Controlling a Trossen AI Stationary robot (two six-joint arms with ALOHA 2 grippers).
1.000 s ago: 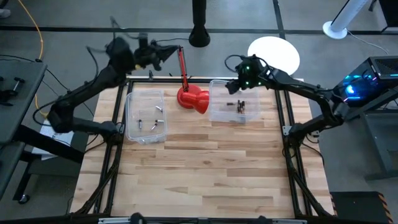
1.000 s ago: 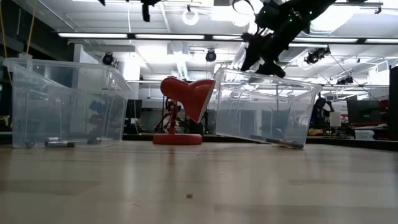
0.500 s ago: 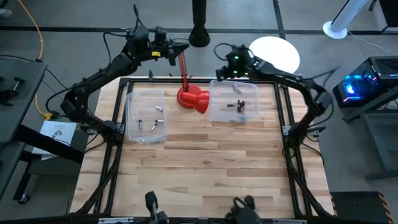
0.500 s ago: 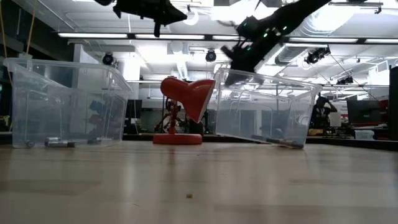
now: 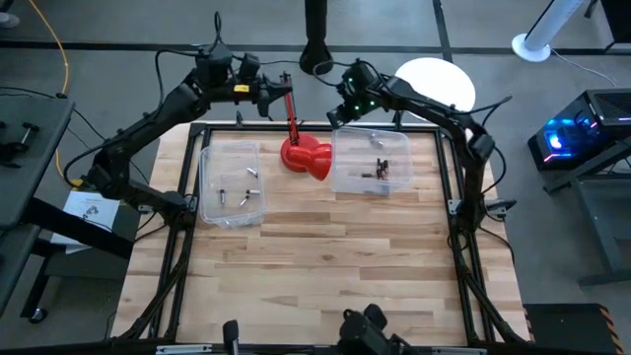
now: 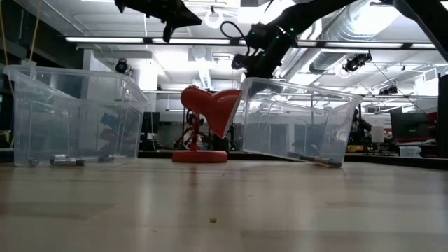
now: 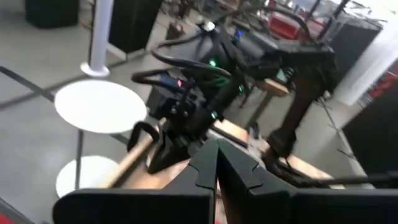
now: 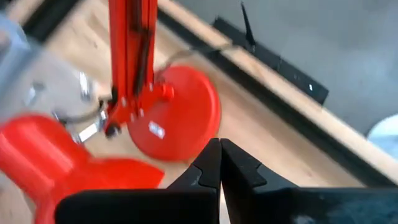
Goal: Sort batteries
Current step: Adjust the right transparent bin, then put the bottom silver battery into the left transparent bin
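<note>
Both grippers hover beside the red lamp point(image 5: 292, 110), left gripper point(image 5: 278, 91) and right gripper point(image 5: 338, 110), each with fingers pressed together, gripping nothing; batteries point(image 5: 381, 169) lie nearby.

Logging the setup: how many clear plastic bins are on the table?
2: the left bin beside the red desk lamp, the right bin on its other side, tilted in the low view.

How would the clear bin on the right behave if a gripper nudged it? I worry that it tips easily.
The right bin already sits tilted in the low view, one end off the table, so it would probably rock. It looks thin, clear plastic holding only a few batteries, so likely light and apt to slide. The right gripper is shut, above its rim.
</note>
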